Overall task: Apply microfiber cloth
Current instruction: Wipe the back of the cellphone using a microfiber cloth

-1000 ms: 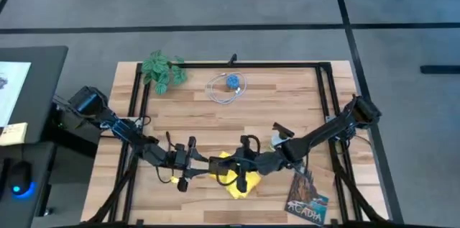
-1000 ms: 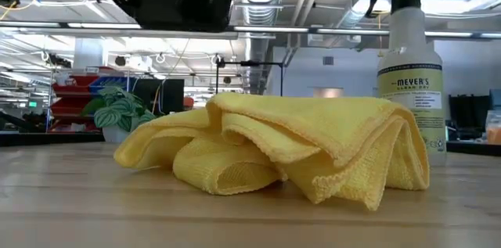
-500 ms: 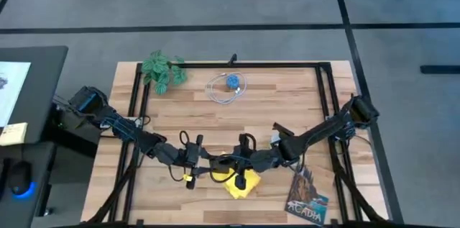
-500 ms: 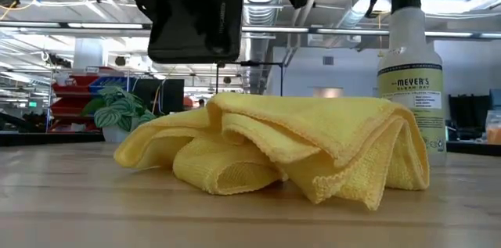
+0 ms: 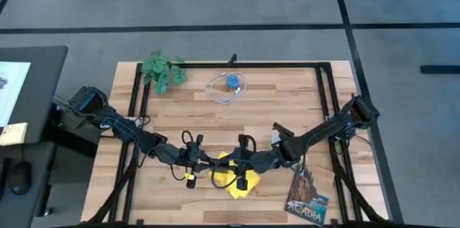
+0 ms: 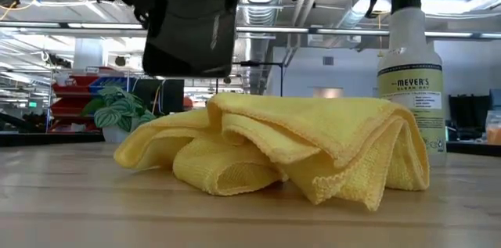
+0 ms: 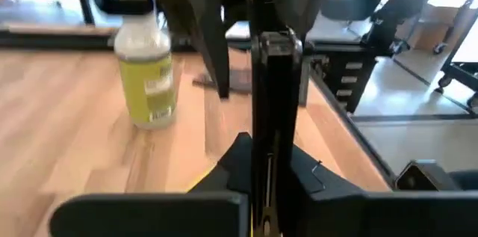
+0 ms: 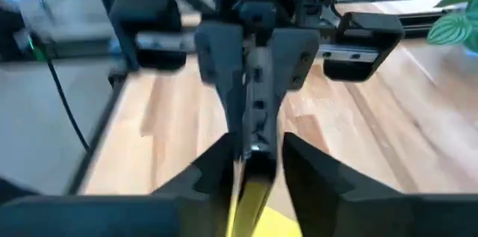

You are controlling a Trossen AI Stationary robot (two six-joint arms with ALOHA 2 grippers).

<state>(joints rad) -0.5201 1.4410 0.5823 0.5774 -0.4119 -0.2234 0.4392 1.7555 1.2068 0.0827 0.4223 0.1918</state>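
The yellow microfiber cloth (image 6: 274,150) lies crumpled on the table near the front edge (image 5: 233,183), and no gripper touches it. A black smartphone (image 6: 188,41) hangs upright above the cloth's left part, one broad face toward the near edge. My left gripper (image 5: 203,160) reaches it level from the left and my right gripper (image 5: 233,161) level from the right. They face each other, and the left one is shut on one end of the phone, the right one open around the other. Both wrist views show the phone edge-on (image 7: 272,102). My left gripper pinches the smartphone's left end (image 7: 270,155) between its two fingers, one on each broad face. The fingers come level from the table's left. The phone stands on edge, clear of the cloth. My right gripper has the smartphone's right end (image 8: 250,143) between its two fingers, coming level from the table's right. The phone reaches on from there into the left gripper's fingers (image 8: 224,65).
A spray bottle (image 6: 411,68) stands just behind and right of the cloth. A small potted plant (image 5: 162,70) is at the far left. A coiled cable with a blue piece (image 5: 228,85) lies at the far middle. A dark booklet (image 5: 307,199) lies near the front right.
My left gripper has moved toward the table's right, close to my right gripper. The smartphone has come down toward the cloth, turning upright and staying clear of it. The cloth has not moved.
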